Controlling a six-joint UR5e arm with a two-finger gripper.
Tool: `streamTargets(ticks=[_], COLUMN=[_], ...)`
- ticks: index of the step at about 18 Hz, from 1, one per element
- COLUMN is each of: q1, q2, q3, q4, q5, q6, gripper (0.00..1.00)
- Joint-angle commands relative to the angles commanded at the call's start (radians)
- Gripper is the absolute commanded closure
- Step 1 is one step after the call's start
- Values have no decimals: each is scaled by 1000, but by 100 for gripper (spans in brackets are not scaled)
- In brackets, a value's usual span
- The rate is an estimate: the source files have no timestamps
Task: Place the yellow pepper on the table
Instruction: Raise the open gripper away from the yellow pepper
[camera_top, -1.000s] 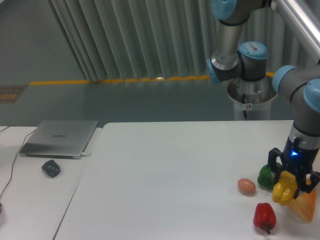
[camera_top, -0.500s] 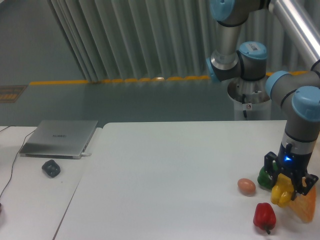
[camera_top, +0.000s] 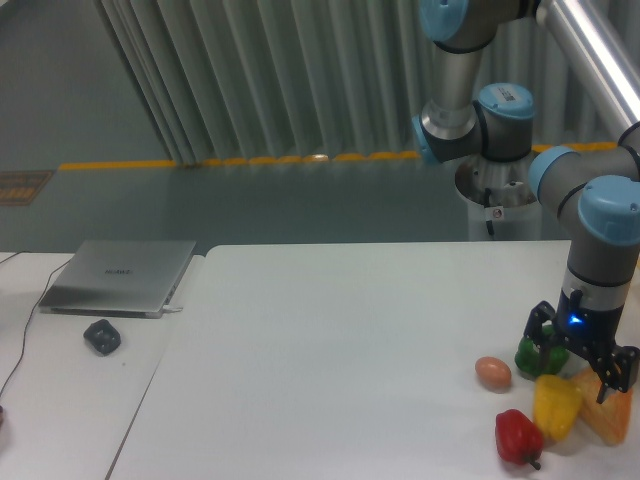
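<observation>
Your yellow pepper (camera_top: 556, 405) sits on the desk (camera_top: 330, 350) at the near right, so the placing looks done. The hand (camera_top: 580, 362) hangs open just above it; lift straight up. The red pepper (camera_top: 518, 437), green pepper (camera_top: 530, 354) and egg (camera_top: 492, 372) crowd close.

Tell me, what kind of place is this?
Probably a robotics lab or workshop. A blue-jointed grey robot arm works over a plain white table set with glossy toy-like peppers, a closed silver laptop sits on the neighbouring desk, and yellow floor marking tape crosses the floor behind.
</observation>
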Motion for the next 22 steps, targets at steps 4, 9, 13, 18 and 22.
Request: streamTargets(ticks=[4,9,13,18,22], q1=[0,-2,41,83,115], q2=[5,24,41,57,77], q3=[2,5,2,-26,-38], q4=[-2,-11,-15,-25,-40], q5=[85,152,152,175,172], q6=[52,337,489,690,715], gripper=[0,0,0,0,0])
